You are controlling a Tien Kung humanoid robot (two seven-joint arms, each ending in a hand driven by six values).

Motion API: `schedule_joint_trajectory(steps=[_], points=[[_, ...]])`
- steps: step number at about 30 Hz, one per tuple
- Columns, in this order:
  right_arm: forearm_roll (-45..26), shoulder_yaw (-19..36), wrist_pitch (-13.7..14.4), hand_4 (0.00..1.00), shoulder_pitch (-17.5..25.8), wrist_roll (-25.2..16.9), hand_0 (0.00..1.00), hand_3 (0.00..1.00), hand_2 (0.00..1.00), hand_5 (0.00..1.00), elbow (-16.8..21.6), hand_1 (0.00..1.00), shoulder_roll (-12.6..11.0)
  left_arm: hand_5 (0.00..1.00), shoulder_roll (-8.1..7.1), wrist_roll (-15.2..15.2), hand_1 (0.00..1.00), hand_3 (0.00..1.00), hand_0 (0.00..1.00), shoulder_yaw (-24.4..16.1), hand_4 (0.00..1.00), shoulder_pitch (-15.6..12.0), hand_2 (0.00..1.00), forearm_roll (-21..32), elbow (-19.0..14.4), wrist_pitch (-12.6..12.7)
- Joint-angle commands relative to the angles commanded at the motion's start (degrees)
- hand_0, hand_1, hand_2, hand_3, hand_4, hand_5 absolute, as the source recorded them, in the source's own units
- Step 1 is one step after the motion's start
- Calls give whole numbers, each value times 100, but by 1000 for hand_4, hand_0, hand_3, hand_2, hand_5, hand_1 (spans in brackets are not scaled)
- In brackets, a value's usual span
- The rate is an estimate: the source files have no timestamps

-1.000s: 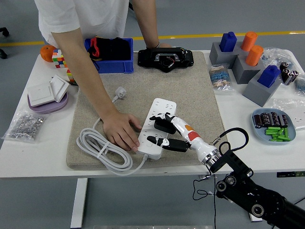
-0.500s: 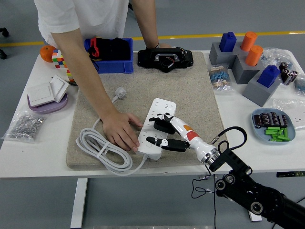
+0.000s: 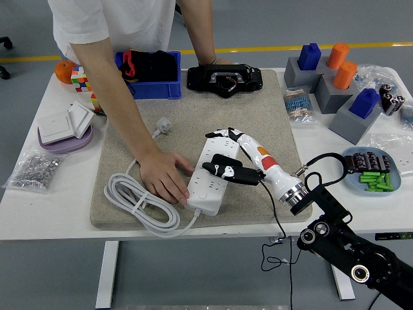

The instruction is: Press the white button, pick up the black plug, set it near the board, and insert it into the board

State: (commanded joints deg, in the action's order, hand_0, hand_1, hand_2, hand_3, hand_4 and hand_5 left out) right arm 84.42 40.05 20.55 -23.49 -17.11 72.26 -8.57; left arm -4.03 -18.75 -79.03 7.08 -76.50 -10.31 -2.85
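The white power strip (image 3: 205, 187) lies on the grey mat (image 3: 258, 123), its coiled white cable (image 3: 132, 197) at the left. My right hand (image 3: 210, 152) is over the strip, open, its fingers (image 3: 222, 134) stretched toward the strip's far end. Its black thumb (image 3: 229, 172) lies across the strip's middle. The black plug is still on the strip, just beyond the thumb. A person's hand (image 3: 164, 177) presses on the strip's left side. My left arm is out of sight.
A white wall plug (image 3: 162, 124) lies on the mat's far left. At the back are a blue bin (image 3: 151, 87) and a black device (image 3: 224, 79) under the person's other hand. Grey blocks (image 3: 335, 93) and a battery dish (image 3: 371, 169) stand at the right.
My right hand has risen over the strip. Its fingers left the black plug and its thumb now lies just in front of it. The person's hand stayed put.
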Motion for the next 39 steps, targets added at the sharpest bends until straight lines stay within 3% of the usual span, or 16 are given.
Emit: schedule_joint_trajectory(steps=[6,15,21,33,39], points=[[190,807,26,998,469,12,954,756,788,752,446,851,-181,276,10,13,662,678,706,27,649,10,582,66,0,7],[408,2693,23,998,1424,57,952,750,782,735,383,847,-432,276,25,27,662,678,706,79,649,42,583,98,0,5],[156,3933,-39,998,2147,127,952,751,781,723,523,848,-371,274,41,26,662,677,706,113,649,36,582,114,0,9],[-386,4940,-141,998,2585,246,943,766,790,717,692,851,-248,274,40,55,662,678,706,234,651,91,582,178,0,-9],[-637,5372,-131,998,2614,311,930,770,795,708,580,845,-187,274,40,39,662,679,706,231,652,70,582,145,0,-16]])
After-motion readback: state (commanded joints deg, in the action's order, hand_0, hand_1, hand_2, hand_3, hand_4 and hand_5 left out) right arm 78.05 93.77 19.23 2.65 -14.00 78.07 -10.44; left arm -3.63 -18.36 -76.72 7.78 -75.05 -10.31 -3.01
